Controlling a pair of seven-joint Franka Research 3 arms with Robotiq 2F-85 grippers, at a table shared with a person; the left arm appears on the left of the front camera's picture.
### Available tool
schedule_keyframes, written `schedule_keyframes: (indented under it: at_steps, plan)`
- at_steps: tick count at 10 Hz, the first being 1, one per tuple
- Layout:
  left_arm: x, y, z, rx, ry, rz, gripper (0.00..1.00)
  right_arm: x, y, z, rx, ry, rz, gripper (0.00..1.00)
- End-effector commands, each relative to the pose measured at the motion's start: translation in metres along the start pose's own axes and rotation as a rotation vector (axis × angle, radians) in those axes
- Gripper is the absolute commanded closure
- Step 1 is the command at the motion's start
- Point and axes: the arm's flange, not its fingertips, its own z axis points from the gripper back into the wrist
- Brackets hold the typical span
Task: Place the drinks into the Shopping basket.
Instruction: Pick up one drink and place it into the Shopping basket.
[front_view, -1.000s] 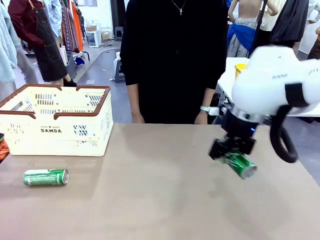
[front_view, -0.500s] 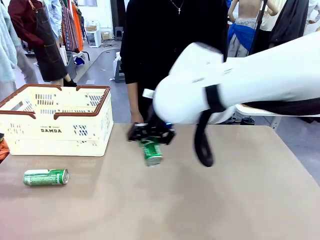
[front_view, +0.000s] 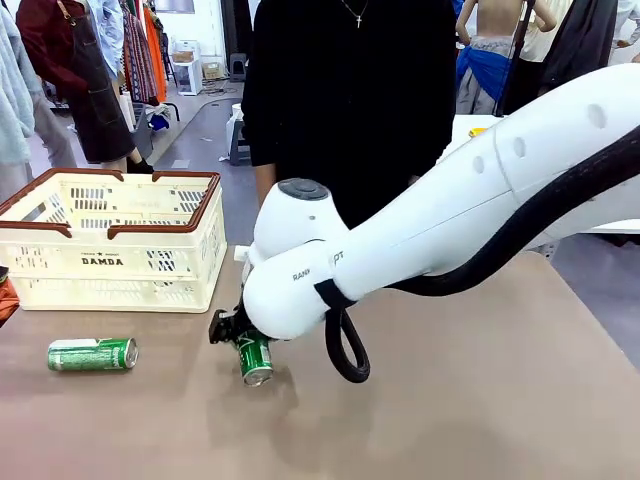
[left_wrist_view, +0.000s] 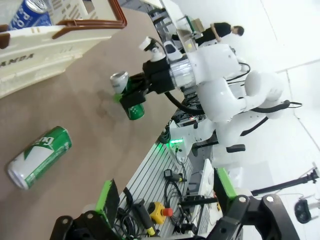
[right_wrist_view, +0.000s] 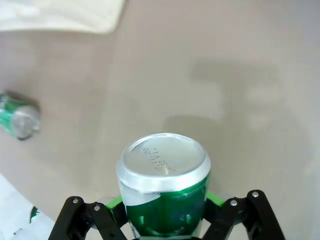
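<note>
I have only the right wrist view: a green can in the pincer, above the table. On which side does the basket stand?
Observer: In the front view, the basket stands to the robot's left of the held can, farther across the table.
Operator: Is it empty?
Observer: No, the left wrist view shows a blue and white can inside.
Operator: The other arm?
Observer: The left pincer is open, nothing in it.
</note>
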Motion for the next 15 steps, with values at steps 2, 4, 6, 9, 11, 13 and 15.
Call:
schedule_keyframes:
  at_steps: [2, 4, 6, 9, 11, 13, 15]
  plan:
    - [-0.002, -0.003, 0.001, 0.002, 0.003, 0.008, 0.00, 0.000, 0.000, 0.000, 0.000, 0.000, 0.000, 1.00]
    - [-0.002, -0.003, 0.001, 0.002, 0.003, 0.008, 0.00, 0.000, 0.000, 0.000, 0.000, 0.000, 0.000, 1.00]
    - [-0.002, -0.003, 0.001, 0.002, 0.003, 0.008, 0.00, -0.003, -0.009, -0.002, -0.056, 0.072, -0.022, 1.00]
    - [-0.002, -0.003, 0.001, 0.002, 0.003, 0.008, 0.00, -0.006, -0.013, -0.009, -0.101, 0.089, -0.109, 1.00]
    - [-0.002, -0.003, 0.001, 0.002, 0.003, 0.008, 0.00, -0.004, -0.016, -0.009, -0.120, 0.042, -0.156, 1.00]
    - [-0.002, -0.003, 0.001, 0.002, 0.003, 0.008, 0.00, -0.004, -0.018, -0.009, -0.138, 0.035, -0.166, 0.21]
    - [-0.002, -0.003, 0.001, 0.002, 0.003, 0.008, 0.00, -0.004, -0.019, -0.009, -0.143, 0.029, -0.171, 0.00]
